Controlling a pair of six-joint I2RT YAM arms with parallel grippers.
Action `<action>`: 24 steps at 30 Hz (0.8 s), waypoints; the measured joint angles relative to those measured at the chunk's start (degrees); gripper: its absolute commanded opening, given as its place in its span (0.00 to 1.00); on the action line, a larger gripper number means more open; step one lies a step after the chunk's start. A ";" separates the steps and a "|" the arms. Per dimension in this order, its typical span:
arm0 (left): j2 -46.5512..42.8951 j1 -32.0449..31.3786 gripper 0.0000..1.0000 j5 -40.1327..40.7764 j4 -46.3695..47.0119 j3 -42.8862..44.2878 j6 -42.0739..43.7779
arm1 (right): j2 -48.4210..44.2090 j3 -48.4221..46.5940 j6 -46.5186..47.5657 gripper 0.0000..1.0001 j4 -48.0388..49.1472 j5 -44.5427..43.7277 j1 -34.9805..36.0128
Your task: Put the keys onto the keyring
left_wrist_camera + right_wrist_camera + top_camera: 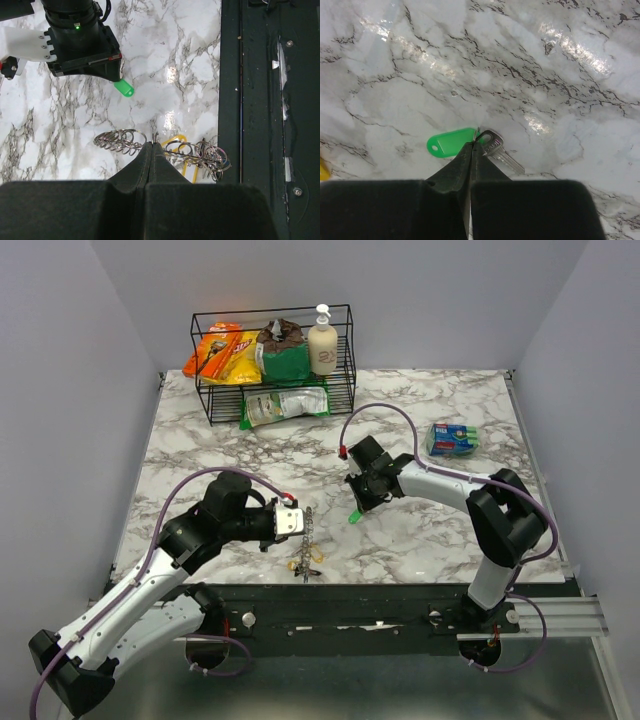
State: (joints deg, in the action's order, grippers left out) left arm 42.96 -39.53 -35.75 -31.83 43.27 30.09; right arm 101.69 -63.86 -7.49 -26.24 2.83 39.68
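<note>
My left gripper [297, 523] [151, 145] is shut on the keyring [175, 150]. It shows as a thin metal loop seen edge-on, strung with several small split rings. A yellow loop-shaped thing shows behind it near the table's front edge. A silver key [503, 155] with a green tag [447, 143] [355, 517] [123, 89] lies on the marble. My right gripper [474, 145] [362, 502] has its jaws pressed together on the small ring joining that key and tag.
A black wire basket [275, 360] holding snack bags and a soap bottle stands at the back of the marble table [430, 540]. A blue-green packet [452, 440] lies at the right. The black front rail [260, 120] runs just beside the keyring.
</note>
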 measured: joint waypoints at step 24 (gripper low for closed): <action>-0.15 0.00 0.00 0.66 0.00 -0.02 -0.15 | -14.69 1.64 4.83 0.01 -0.02 6.45 0.46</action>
State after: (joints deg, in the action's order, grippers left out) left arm 42.81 -39.53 -35.09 -31.83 43.24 29.93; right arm 87.00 -62.22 -2.66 -26.26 9.28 40.14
